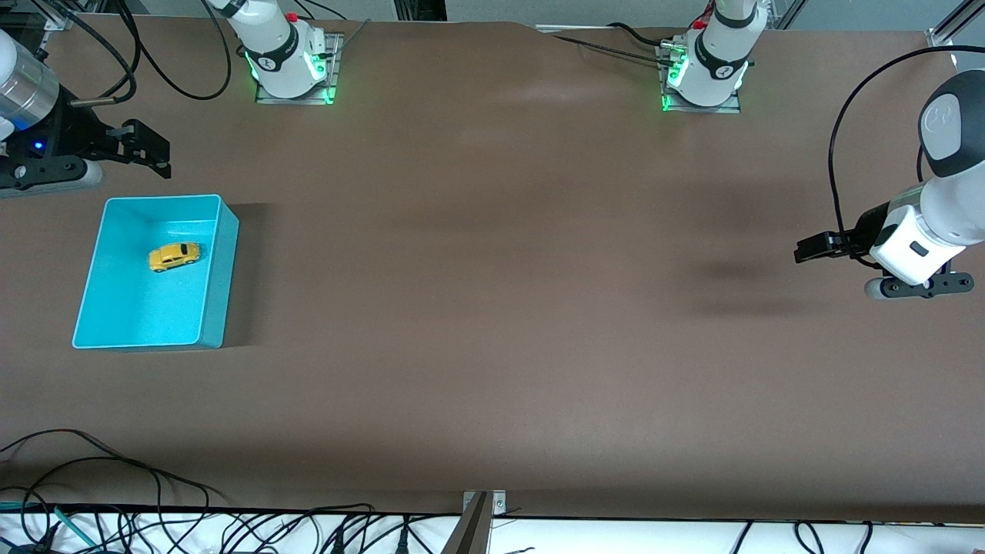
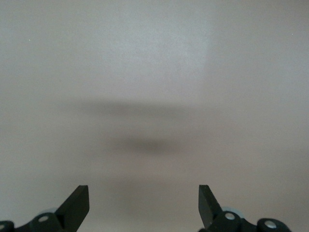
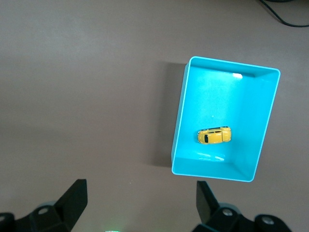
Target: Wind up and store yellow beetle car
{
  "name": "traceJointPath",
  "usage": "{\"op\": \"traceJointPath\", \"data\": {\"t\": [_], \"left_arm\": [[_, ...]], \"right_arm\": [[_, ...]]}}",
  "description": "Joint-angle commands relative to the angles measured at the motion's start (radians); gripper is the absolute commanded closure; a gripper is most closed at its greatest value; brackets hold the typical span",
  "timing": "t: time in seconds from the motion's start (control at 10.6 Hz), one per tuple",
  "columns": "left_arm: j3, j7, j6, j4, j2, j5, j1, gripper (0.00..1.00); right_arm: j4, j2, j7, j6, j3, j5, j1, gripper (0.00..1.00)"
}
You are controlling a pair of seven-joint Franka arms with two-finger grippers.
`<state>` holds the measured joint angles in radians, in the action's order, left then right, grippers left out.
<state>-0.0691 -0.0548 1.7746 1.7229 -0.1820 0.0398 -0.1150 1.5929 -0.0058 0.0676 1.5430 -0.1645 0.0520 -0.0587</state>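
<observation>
Yellow beetle car (image 1: 175, 256) already sits on the floor of the turquoise bin (image 1: 219, 269) at the middle left of the front view, so you look finished (nothing remains to lift). Your right gripper (image 1: 142, 150) hangs above the table's upper left, your left gripper (image 1: 817, 248) at the right edge; both gape wide and empty.

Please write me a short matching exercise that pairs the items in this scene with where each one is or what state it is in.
Things:
1. yellow beetle car
2. turquoise bin
3. left claw
4. right claw

States:
A. open, above bare table at the left arm's end
B. lying inside the bin
C. open, raised beside the bin
D. on the table at the right arm's end

Pairs: 1-B, 2-D, 3-A, 4-C
</observation>
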Motion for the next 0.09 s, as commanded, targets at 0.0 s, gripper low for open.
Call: {"op": "traceJointPath", "data": {"t": [0.0], "left_arm": [[0.003, -0.003, -0.012, -0.009, -0.004, -0.005, 0.006, 0.0]], "right_arm": [[-0.036, 0.014, -0.02, -0.032, 0.003, 0.02, 0.008, 0.0]]}}
